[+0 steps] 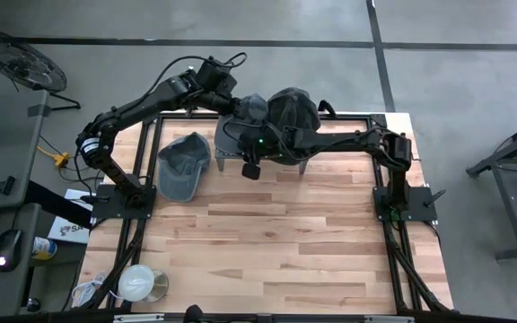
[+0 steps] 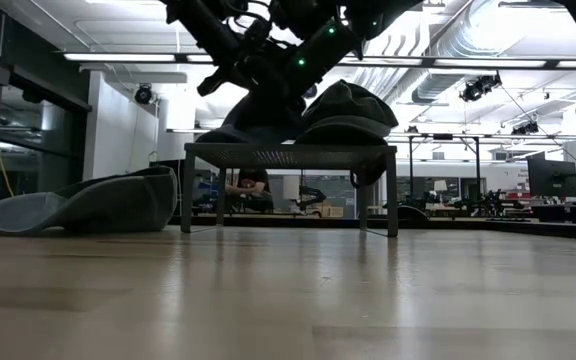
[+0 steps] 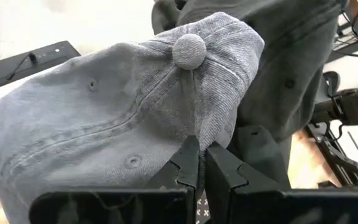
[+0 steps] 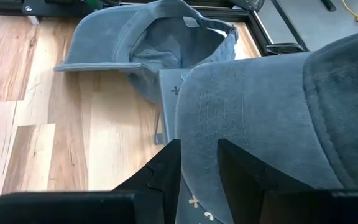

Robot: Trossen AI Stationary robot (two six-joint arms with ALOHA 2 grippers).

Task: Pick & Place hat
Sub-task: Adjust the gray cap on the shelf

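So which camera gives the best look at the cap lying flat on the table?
The high view: the whole cap shows from above. The low view shows it side-on, the right wrist view upside down, the left wrist view not at all.

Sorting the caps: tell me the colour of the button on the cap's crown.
Faded grey, matching the cap; the button shows best in the left wrist view.

From overhead I can't see the left gripper [image 1: 239,115] tips; they're buried among the hats. The small stand [image 2: 288,155] is mostly covered by the grey hat [image 3: 123,118] and the dark hat [image 1: 293,112]. My right wrist view cuts the grey hat off at the edge. Down low, both arms run out the top, and someone beyond the desk [image 2: 288,290] shows under the stand's top.
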